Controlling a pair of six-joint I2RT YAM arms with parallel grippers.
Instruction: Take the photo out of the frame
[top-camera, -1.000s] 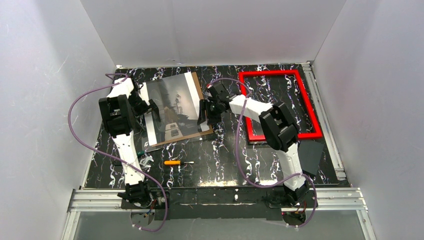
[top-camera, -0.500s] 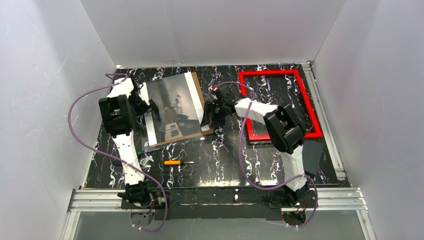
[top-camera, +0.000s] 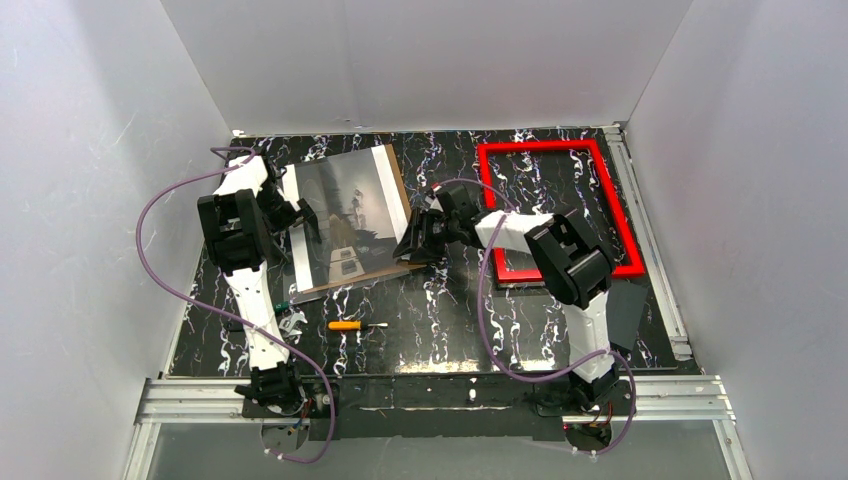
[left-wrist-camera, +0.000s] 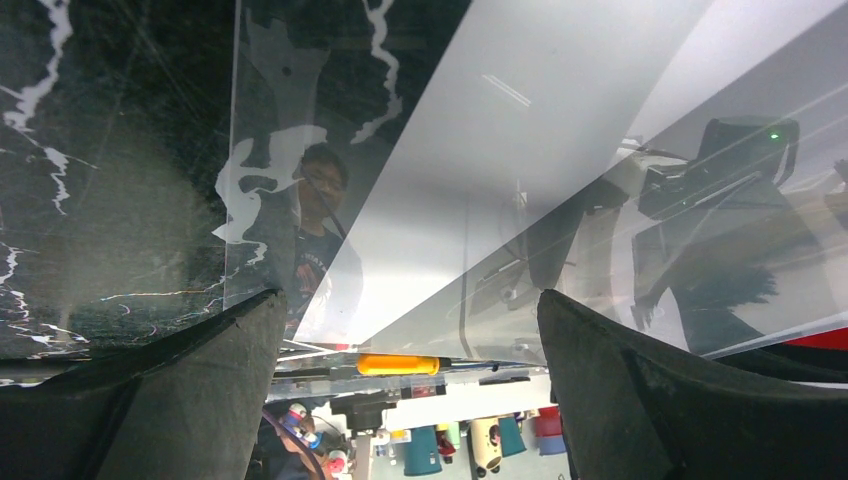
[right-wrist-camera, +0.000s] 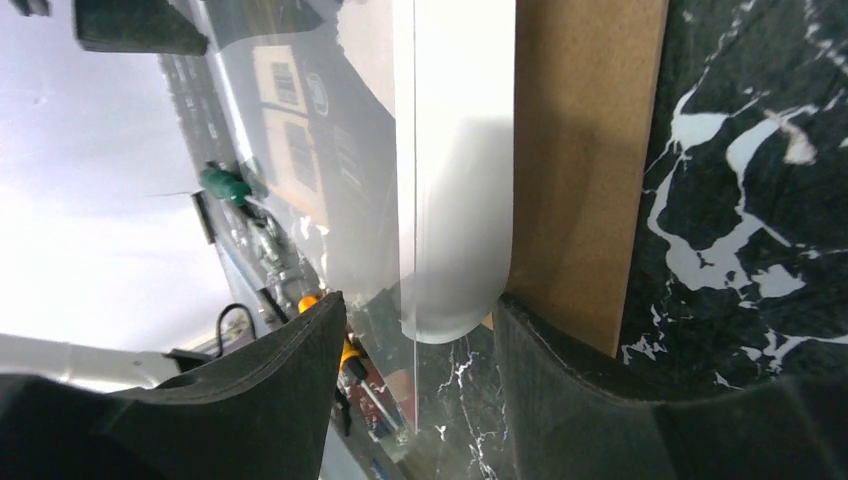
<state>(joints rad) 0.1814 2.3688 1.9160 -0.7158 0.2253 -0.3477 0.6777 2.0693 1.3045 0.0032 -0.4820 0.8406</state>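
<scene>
**Right claw** (top-camera: 418, 240): over the last second we see it drop down the photo's right edge toward the lower corner and turn. Its fingers are now parted by a modest gap. In the wrist view the claw (right-wrist-camera: 420, 305) straddles the curled white corner of the photo (right-wrist-camera: 455, 180) and is not closed on it.

**Left claw** (top-camera: 302, 215): unmoved over that second, at the photo's left edge. In its own wrist view the claw (left-wrist-camera: 405, 300) is spread wide and holds nothing.

**Meaning for the task:** we judge the removal still under way. The right claw looks placed to pinch the loose corner and peel the print off its board.

**Count, working outward:**
- Claws: two.
- Photo (top-camera: 350, 215): one, left of centre in the overhead view, lying on the board and well apart from the frame.
- Clear pane (left-wrist-camera: 300, 120): one, over the photo. We cannot tell whether it is touching.
- Brown backing board (right-wrist-camera: 585, 150): one, under the photo, showing as a strip along its right side.
- Frame (top-camera: 540, 146): one, red and empty, flat on the desk (top-camera: 450, 310) at upper right.
- Orange-handled screwdriver (top-camera: 350, 325): one, below the photo.
- Dark grey panel (top-camera: 622, 312): one, lower right.
- Small bits beside the left arm: too small to count.
</scene>
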